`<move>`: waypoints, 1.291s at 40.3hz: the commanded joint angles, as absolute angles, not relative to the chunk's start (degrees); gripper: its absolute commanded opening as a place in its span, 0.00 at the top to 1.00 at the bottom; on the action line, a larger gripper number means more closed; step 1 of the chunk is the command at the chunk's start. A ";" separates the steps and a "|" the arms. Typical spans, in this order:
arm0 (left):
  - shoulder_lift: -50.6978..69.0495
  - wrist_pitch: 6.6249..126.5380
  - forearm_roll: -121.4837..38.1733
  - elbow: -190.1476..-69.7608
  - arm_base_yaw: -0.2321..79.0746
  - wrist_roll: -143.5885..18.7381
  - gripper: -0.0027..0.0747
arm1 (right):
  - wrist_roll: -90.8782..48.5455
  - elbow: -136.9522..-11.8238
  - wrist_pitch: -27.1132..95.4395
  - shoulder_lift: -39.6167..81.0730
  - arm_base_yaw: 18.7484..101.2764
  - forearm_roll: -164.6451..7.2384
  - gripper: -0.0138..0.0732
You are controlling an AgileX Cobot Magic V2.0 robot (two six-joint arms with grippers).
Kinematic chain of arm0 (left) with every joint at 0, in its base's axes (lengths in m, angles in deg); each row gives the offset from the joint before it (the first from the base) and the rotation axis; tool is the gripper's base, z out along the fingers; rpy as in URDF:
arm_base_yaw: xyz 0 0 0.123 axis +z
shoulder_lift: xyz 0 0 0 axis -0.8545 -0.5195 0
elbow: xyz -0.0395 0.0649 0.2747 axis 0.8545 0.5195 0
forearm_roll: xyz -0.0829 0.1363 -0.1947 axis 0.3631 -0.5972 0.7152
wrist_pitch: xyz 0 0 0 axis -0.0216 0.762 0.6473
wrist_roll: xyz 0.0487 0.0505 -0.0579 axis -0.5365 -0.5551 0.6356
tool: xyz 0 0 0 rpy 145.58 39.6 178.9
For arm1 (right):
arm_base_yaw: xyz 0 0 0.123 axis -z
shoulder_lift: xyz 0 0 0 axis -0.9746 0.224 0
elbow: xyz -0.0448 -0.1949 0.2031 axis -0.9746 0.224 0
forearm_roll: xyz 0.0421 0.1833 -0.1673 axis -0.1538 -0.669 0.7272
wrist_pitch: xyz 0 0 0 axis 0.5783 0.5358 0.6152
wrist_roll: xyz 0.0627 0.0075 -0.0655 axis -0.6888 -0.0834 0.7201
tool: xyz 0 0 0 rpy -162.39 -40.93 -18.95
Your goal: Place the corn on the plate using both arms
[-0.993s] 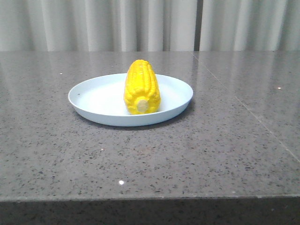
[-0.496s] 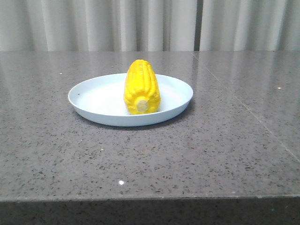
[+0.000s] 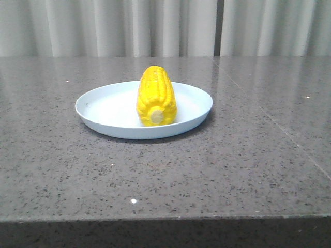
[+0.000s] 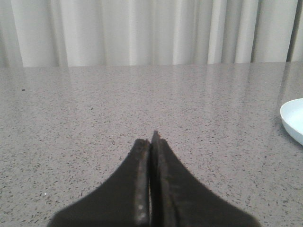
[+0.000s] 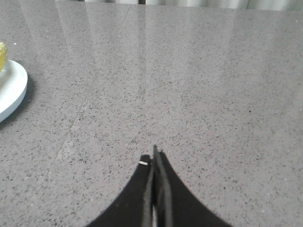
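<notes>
Corn [image 3: 156, 96] lies on plate [image 3: 103, 121]; my left gripper [image 4: 151, 137] and right gripper [image 5: 155, 153] clenched empty. Risk: rounded cob could roll if bumped.

The tabletop [image 3: 217, 170] is dark grey stone with lots of tiny black and white specks. It is shiny, and pale light shows on it. A thin straight line [image 3: 269, 121] runs across the stone. Behind the tabletop hangs a white curtain [image 3: 155, 26] with long folds and one dark gap.
</notes>
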State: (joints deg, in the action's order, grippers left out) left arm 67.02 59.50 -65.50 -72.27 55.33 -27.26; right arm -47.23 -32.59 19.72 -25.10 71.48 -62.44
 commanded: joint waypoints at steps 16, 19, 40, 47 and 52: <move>68.17 54.74 -65.48 -72.05 55.35 -26.68 0.99 | -46.47 -12.74 37.20 -37.75 75.60 -66.72 0.97; 68.17 54.74 -65.48 -72.05 55.35 -26.68 0.99 | -46.47 -12.74 36.50 -39.35 75.61 -66.72 0.97; 68.17 54.74 -65.48 -72.05 55.35 -26.68 0.99 | -46.47 -12.74 36.62 -39.20 75.73 -66.72 0.97; 68.17 54.74 -65.48 -72.05 55.35 -26.68 0.99 | -46.47 -12.74 36.62 -39.20 75.73 -66.72 0.97; 68.17 54.74 -65.48 -72.05 55.35 -26.68 0.99 | -46.47 -12.74 36.62 -39.20 75.73 -66.72 0.97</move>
State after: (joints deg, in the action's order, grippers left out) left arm 67.02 59.46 -65.50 -72.27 55.33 -27.26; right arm -47.02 -12.47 32.53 -38.25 75.28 -66.64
